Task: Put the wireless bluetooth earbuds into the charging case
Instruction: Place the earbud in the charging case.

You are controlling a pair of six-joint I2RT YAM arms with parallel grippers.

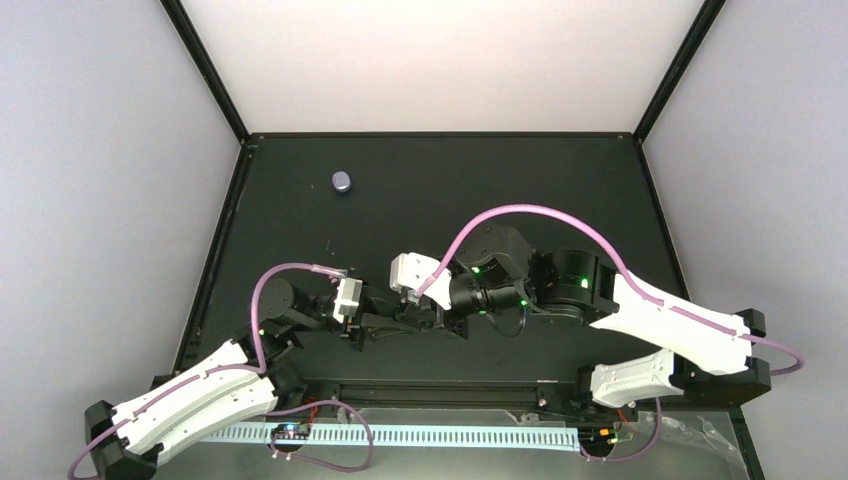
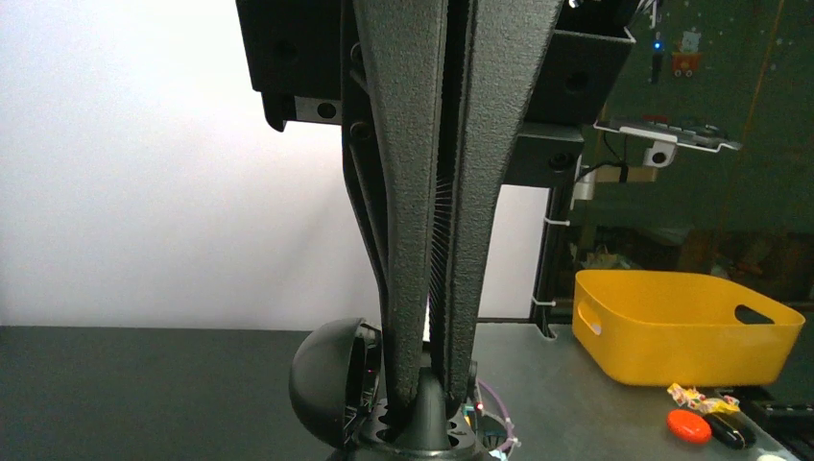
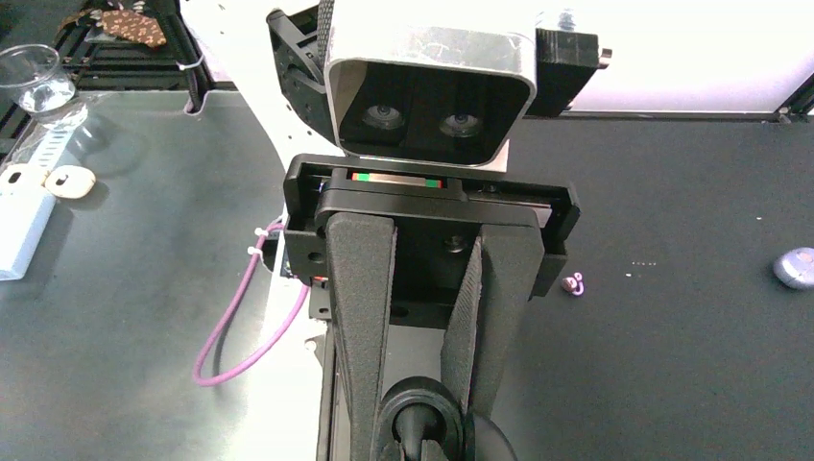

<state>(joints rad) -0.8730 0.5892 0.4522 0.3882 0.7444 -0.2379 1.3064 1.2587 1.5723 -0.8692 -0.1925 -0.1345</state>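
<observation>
The lavender charging case (image 1: 342, 181) lies shut at the far left of the black table, and also shows in the right wrist view (image 3: 795, 268). A tiny lilac earbud (image 3: 574, 284) lies on the table between the case and the arms; I cannot tell whether both buds are there. Both grippers meet nose to nose at the near middle, far from the case. The left gripper (image 1: 432, 326) faces the right wrist camera, with a gap between its fingers (image 3: 360, 288) and a black round thing between their tips. The right gripper (image 2: 432, 379) shows in the left wrist view, its fingers pressed together and empty.
A black domed thing sits under the fingertips. Off the table on the right are a yellow bin (image 2: 686, 322) and small red and black items (image 2: 688, 424). Off the near left are a clear cup (image 3: 34, 82) and a purple cable (image 3: 240, 331).
</observation>
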